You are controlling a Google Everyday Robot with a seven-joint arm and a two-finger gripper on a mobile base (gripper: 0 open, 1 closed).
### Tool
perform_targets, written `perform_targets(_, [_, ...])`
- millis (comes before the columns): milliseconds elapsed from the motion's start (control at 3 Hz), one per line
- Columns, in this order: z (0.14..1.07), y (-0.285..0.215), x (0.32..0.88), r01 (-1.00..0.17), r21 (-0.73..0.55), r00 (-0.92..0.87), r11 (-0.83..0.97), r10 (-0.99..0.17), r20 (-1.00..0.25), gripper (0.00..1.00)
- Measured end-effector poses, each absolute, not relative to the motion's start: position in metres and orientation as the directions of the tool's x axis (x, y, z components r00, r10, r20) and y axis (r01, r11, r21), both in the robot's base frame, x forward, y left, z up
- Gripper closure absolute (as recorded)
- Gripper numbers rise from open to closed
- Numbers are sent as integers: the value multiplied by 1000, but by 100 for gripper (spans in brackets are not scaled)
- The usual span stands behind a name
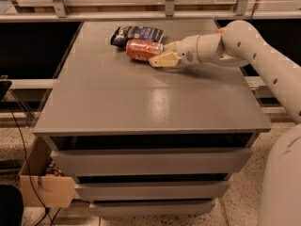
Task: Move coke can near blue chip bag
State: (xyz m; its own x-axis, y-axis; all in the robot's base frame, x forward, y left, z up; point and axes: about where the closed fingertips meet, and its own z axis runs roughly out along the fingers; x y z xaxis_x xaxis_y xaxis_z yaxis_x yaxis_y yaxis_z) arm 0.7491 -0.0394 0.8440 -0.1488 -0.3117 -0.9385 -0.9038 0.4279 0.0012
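Coke can (142, 50) @ pincer (160, 54) tip, nr blue chip bag (137, 33).

- No text can be read anywhere.
- blue chip bag (137, 33): white print, possibly lettering, illegible.
- coke can (142, 49): label unreadable.
- gripper (160, 54) at the can's end: unmarked.
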Motion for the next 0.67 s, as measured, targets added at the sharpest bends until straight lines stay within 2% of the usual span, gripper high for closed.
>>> perform_targets(667, [844,-32,752,-913,18,-153,408,-299,-942,13])
